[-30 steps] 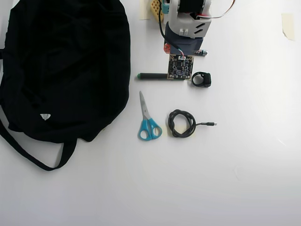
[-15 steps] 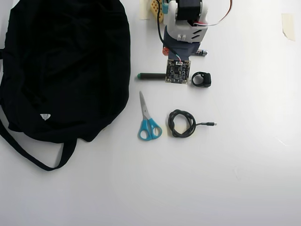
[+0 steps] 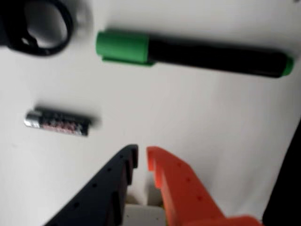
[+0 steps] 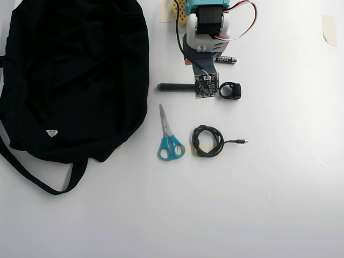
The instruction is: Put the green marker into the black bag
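In the wrist view the green marker (image 3: pixel 197 52) lies flat across the top, green cap to the left and small green tip to the right. My gripper (image 3: pixel 142 157) sits below it, apart from it, with its black and orange fingertips almost touching and nothing between them. In the overhead view the marker (image 4: pixel 174 86) lies right of the black bag (image 4: pixel 75 75). Its cap end is hidden under my wrist's circuit board (image 4: pixel 207 86). The big floppy bag fills the left side, with a strap looping at the bottom left. My fingers are hidden under the arm there.
A small battery (image 3: pixel 59 122) (image 4: pixel 227 60) lies near the gripper. A black ring-shaped item (image 4: pixel 230 91) (image 3: pixel 37 23) sits by the marker's cap end. Blue-handled scissors (image 4: pixel 170 137) and a coiled black cable (image 4: pixel 208 141) lie below the marker. A dark shape (image 3: pixel 288 188) edges the wrist view.
The wrist has dropped toward the table: its circuit board looks smaller and sits further down over the marker's cap end. The arm's body has moved away from the top edge. The objects have not moved.
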